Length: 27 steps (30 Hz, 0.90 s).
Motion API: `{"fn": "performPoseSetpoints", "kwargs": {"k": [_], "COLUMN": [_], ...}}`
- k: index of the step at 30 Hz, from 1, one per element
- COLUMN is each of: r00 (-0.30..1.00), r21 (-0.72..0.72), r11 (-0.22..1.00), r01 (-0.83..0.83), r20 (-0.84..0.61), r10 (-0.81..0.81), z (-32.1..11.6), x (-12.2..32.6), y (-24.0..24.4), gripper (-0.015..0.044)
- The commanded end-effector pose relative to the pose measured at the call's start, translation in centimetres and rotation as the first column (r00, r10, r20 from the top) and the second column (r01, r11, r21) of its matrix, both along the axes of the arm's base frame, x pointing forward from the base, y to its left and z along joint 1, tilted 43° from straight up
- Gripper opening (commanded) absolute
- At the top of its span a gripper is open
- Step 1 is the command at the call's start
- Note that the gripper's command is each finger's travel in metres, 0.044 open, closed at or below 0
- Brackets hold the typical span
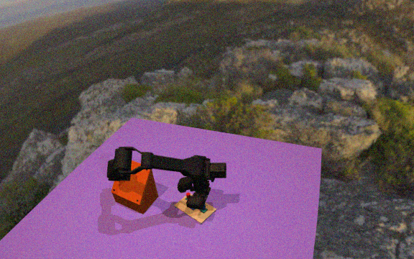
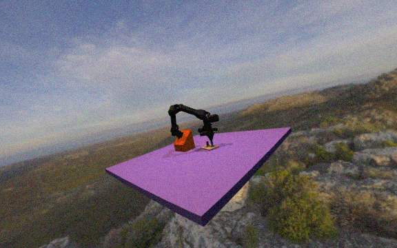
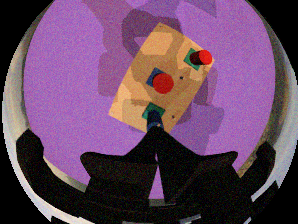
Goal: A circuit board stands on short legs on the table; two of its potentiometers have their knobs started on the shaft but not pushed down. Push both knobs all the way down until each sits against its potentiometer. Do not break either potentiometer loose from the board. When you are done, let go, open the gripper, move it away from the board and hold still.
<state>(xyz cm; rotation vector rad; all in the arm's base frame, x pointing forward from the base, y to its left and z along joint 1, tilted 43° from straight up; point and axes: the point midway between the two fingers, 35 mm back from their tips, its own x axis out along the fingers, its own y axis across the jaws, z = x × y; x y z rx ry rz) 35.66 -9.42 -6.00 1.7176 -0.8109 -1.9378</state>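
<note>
The tan circuit board (image 3: pixel 126 94) (image 1: pixel 200 217) lies low on the table. In the wrist view, a narrow red knob (image 3: pixel 205 57) stands tall over a green potentiometer (image 3: pixel 191 59) near one corner. A wide red knob (image 3: pixel 163 83) stands over a blue potentiometer (image 3: pixel 151 77) mid-board. A dark blue knob (image 3: pixel 154 119) stands over a green potentiometer (image 3: pixel 153 108) at the near end. My gripper (image 3: pixel 154 129) (image 2: pixel 212 145) is shut and empty, pointing down. Its fingertips are at the top of the dark blue knob and partly hide it; whether they touch cannot be told.
An orange wedge-shaped block (image 1: pixel 135 188) (image 2: pixel 184 142) stands beside the board under the arm's base side. The arm (image 1: pixel 167 162) (image 2: pixel 189 110) reaches over from it. The purple table (image 1: pixel 264 216) (image 2: pixel 198 186) has open edges all round.
</note>
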Motion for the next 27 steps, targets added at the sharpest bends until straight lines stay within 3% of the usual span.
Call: {"fn": "performPoseSetpoints", "kwargs": {"k": [1,21,27], "r00": [0.999,0.999,0.999], "r21": [0.0,0.001,-0.002], "r11": [0.999,0.999,0.999], "r01": [0.039,0.04,0.035], "r20": [0.005,0.005,-0.002], "r10": [-0.039,-0.04,-0.035], "z": [-0.5,1.7,1.2], "x": [0.0,0.5,0.3], "y": [-0.7,1.2,0.9], "gripper": [0.0,0.0,0.0157]}}
